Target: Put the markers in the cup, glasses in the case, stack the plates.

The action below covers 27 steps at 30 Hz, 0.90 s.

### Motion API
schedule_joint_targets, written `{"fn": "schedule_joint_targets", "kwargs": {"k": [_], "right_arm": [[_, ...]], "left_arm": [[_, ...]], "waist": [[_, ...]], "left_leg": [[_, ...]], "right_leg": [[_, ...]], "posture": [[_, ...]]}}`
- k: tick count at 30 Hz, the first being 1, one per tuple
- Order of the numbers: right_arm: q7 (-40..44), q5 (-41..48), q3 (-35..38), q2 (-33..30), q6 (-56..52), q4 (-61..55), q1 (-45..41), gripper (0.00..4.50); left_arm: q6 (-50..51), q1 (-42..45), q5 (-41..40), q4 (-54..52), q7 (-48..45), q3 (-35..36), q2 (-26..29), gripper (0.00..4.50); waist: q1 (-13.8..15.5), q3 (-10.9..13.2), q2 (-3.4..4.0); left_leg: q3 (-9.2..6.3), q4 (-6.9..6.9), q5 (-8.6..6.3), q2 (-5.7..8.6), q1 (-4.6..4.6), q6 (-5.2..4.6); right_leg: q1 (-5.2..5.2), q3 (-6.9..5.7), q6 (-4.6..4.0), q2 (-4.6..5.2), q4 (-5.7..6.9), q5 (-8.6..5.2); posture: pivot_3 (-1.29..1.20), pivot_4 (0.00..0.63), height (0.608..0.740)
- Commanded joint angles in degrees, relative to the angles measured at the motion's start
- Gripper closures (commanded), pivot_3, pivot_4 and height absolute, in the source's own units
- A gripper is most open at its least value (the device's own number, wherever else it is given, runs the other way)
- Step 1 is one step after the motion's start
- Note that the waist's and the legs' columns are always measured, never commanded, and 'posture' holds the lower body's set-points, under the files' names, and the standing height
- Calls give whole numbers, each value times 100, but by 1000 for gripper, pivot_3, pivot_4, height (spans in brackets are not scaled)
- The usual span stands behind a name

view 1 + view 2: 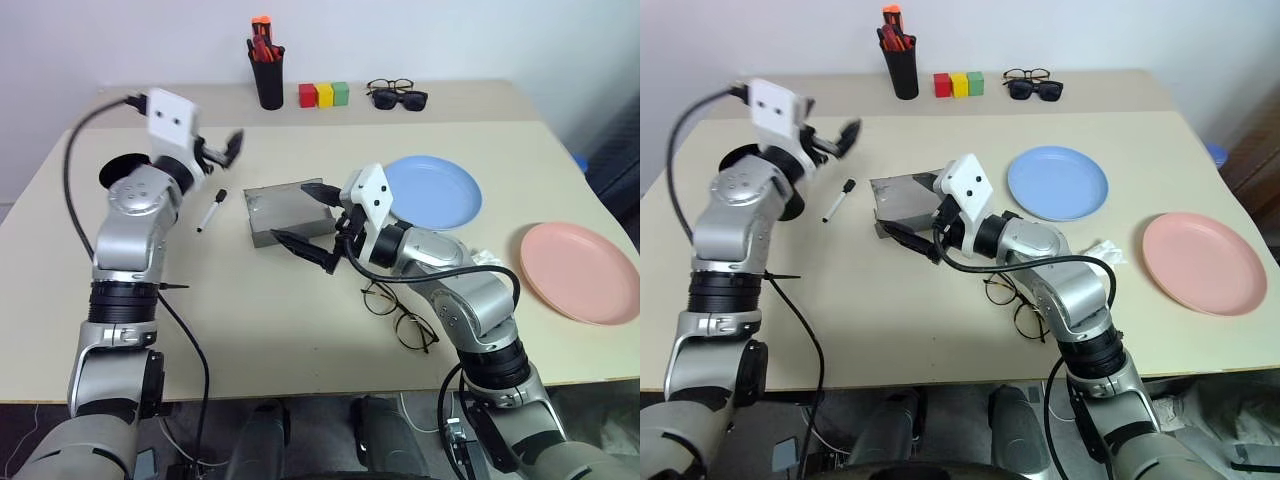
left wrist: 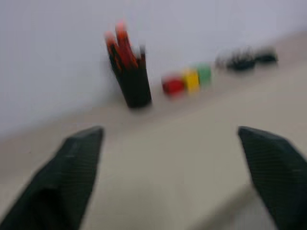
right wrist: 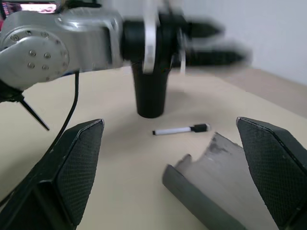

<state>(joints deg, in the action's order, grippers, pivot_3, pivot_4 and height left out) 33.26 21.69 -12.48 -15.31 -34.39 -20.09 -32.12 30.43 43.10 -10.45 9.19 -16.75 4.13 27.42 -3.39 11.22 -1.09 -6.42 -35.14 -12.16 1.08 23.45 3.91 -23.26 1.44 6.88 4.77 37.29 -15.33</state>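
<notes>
The beige counter (image 1: 300, 330) carries everything. On its right side lies the pink plate (image 1: 578, 272), near the right edge, and the light blue plate (image 1: 435, 192) lies apart from it, further to the back and nearer the middle; they are not stacked. In the middle stands the grey case (image 1: 280, 212), open. The right pincer (image 1: 305, 220) is spread wide and holds nothing; its two fingers reach over the right end of the case, one near the back edge and one near the front edge. The black cup (image 3: 150, 93) stands at the left of the counter, mostly hidden behind the left arm. The left pincer (image 1: 228, 148) hangs in the air above the counter, just right of the cup, released and empty. The glasses (image 1: 398, 313) lie in front of the right arm, near the front of the counter, well apart from both pincers. The white marker with black cap (image 1: 211, 210) lies between the cup and the case, below the left pincer. At the back stand a pen pot (image 1: 267, 70), three coloured blocks (image 1: 323, 95) and two other pairs of spectacles (image 1: 397, 95).
</notes>
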Motion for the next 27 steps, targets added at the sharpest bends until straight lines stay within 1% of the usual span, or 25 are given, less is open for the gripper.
{"fn": "schedule_joint_targets", "kwargs": {"k": [1, 4, 8, 12, 13, 15, 17, 22, 24, 25, 27], "right_arm": [[31, 25, 105, 9, 149, -110, -34, 0], [43, 10, 88, 10, 163, -120, -3, 0], [53, -4, 73, 11, 177, -117, 20, 0], [48, -22, 53, 28, 193, -102, 10, 0], [46, -29, 53, 31, 201, -103, 9, 0], [45, -31, 56, 37, 200, -113, 7, 0], [60, -24, 68, 32, 194, -126, 11, 0], [86, -18, 57, 38, 197, -127, 9, 0], [102, -18, 52, 40, 205, -118, 5, 0], [111, -20, 53, 38, 211, -112, 5, 0], [133, -27, 52, 39, 232, -94, -5, 0]], "left_arm": [[1019, 446, 279, 603, 467, 61, 58, 20], [1366, 698, 304, 1360, 694, 218, 48, 20], [1720, 1021, 322, 2209, 487, 127, 60, 20], [1737, 1267, 272, 2872, 267, 163, 41, 20], [1734, 1302, 291, 2981, 226, 142, 43, 262], [1741, 1342, 315, 3103, 166, 125, 46, 940], [1747, 1358, 295, 3163, 82, 137, 33, 1886], [1706, 1292, 329, 3068, -33, 88, 20, 4469], [1428, 1219, 407, 2888, -33, 34, 18, 4469], [1126, 1169, 419, 2739, -99, 22, 7, 4469], [-53, 939, 527, 2136, -178, -25, -10, 4469]], "waist": [[-7, 0, 0], [-15, 0, -1], [19, 0, -1], [75, 0, -1], [78, 0, -1], [76, 0, -1], [73, 0, -1], [77, 0, -1], [79, 0, -1], [80, 0, -1], [83, 0, -1]], "left_leg": [[-4, 0, 0, -1, 0, 0], [-5, -2, 0, 0, 0, 0], [-5, -1, 0, 0, 1, 0], [-4, -2, 0, 0, 3, 1], [-4, -2, 0, 0, 3, 1], [-3, -1, 0, 0, 2, 1], [-3, -1, 1, 0, 2, 1], [-3, -1, 1, 0, 1, 1], [-3, -1, 1, 0, 2, 1], [-2, -1, 1, 0, 2, 2], [-2, 0, 1, 0, 2, 2]], "right_leg": [[0, -1, 0, -3, 2, 0], [-1, -1, 0, -4, 3, 0], [0, -1, 0, -3, 1, 0], [0, -1, 0, -2, -2, 0], [0, -1, 0, -2, -3, 0], [0, -1, 0, -1, -3, 0], [0, 0, 0, -1, -3, 0], [0, 0, 0, -1, -2, 0], [0, -1, 0, -1, -2, 0], [0, -1, 0, -1, -2, 0], [0, 0, 0, 0, -4, 0]], "posture": [[0, 150, 740], [0, 150, 740], [0, 150, 740], [0, 150, 740], [0, 150, 740], [0, 150, 740], [0, 150, 740], [0, 150, 740], [0, 150, 740], [0, 150, 740], [0, 150, 740]]}}
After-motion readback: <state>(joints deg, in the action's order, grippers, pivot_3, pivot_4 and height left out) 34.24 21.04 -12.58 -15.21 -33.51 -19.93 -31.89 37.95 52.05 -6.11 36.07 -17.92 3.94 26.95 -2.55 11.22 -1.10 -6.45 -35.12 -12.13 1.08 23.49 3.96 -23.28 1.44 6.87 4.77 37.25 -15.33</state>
